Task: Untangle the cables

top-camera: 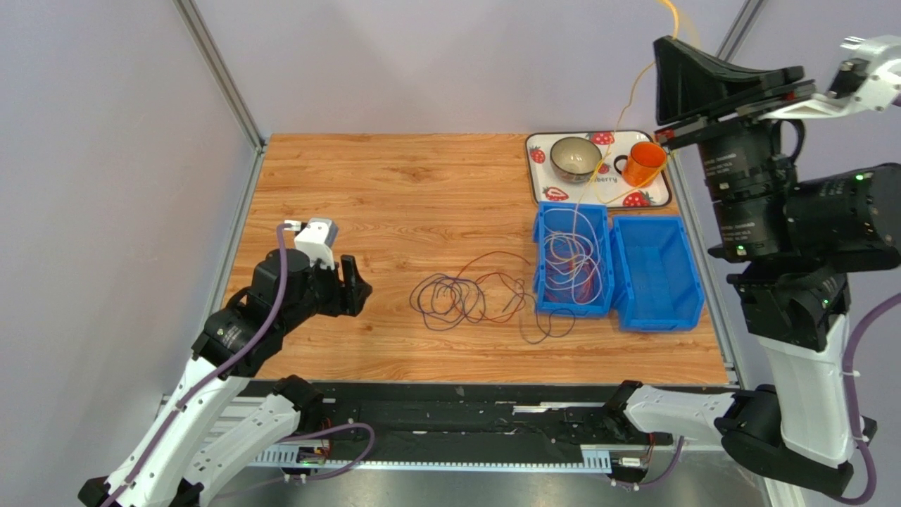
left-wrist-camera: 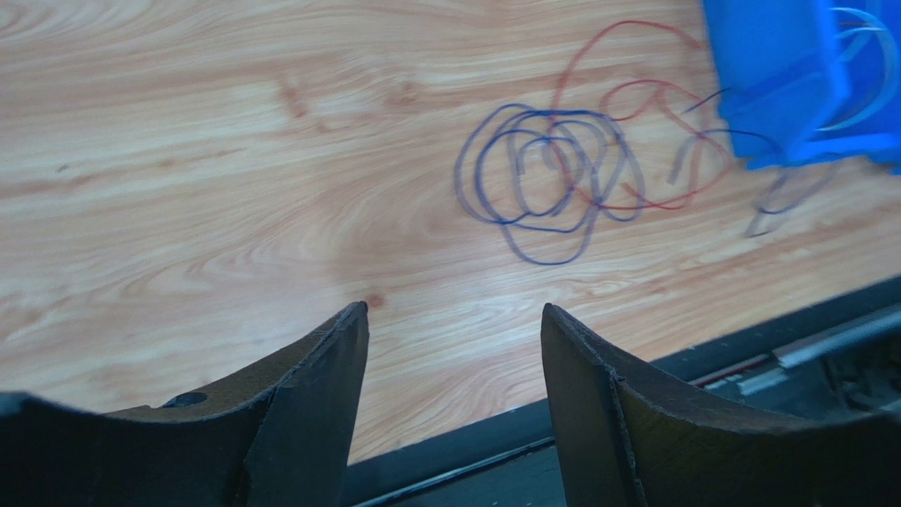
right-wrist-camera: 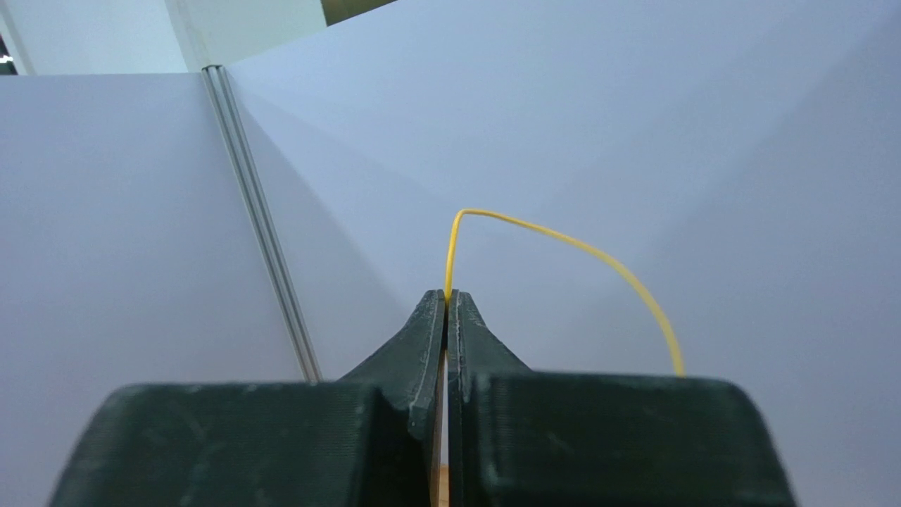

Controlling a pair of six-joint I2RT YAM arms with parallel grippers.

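Note:
A loose tangle of purple, orange-red and black cables (top-camera: 474, 299) lies on the wooden table, just left of a blue bin (top-camera: 541, 264) that holds white and yellow cable loops (top-camera: 576, 257). My right gripper (top-camera: 664, 44) is raised high over the back right and is shut on a yellow cable (top-camera: 624, 98) that hangs down toward the bin. In the right wrist view the yellow cable (right-wrist-camera: 571, 248) arcs out of my shut gripper (right-wrist-camera: 447, 301). My left gripper (top-camera: 354, 287) is open and empty, well above the table left of the tangle. The left wrist view shows the gripper (left-wrist-camera: 455, 312) with the tangle (left-wrist-camera: 545, 114) ahead.
A second, empty blue bin (top-camera: 658, 273) stands right of the first. A strawberry-patterned tray (top-camera: 546, 187) at the back right holds a metal bowl (top-camera: 575, 157) and an orange cup (top-camera: 642, 164). Grey walls enclose the table. A black rail (top-camera: 476, 417) runs along the near edge.

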